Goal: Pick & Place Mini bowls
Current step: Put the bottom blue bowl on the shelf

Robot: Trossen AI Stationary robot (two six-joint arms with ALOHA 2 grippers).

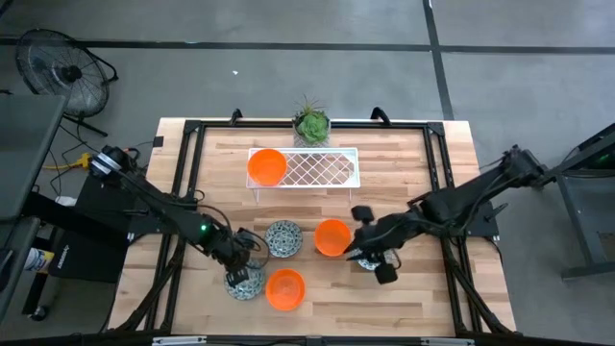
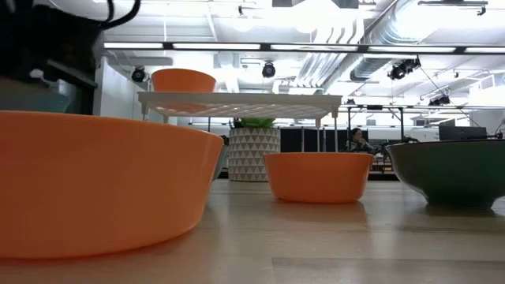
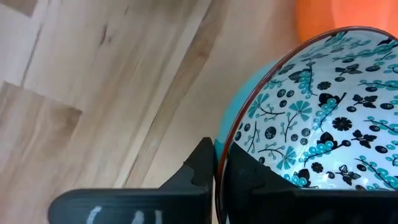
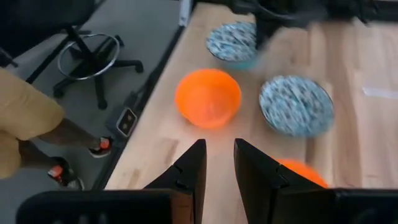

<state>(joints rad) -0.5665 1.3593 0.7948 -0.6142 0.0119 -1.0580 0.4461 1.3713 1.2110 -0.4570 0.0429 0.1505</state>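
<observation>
The left pincer (image 3: 217, 168) is closed on the rim of a patterned bowl (image 1: 244, 282) at the counter's (image 1: 404, 308) front, beside an orange bowl (image 1: 285, 288). The bowl looks rigid, glossy and probably breakable; its thin rim seems the only grip. The right pincer (image 4: 219, 163) is narrowly open and empty.

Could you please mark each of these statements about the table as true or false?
1. An orange bowl sits on the white wire rack. True.
2. The left hand is closed on the rim of a patterned bowl. True.
3. The potted plant stands at the table's front edge. False: it stands at the back edge, behind the rack.
4. The right hand holds a bowl. False: its fingers are apart with nothing between them.
</observation>
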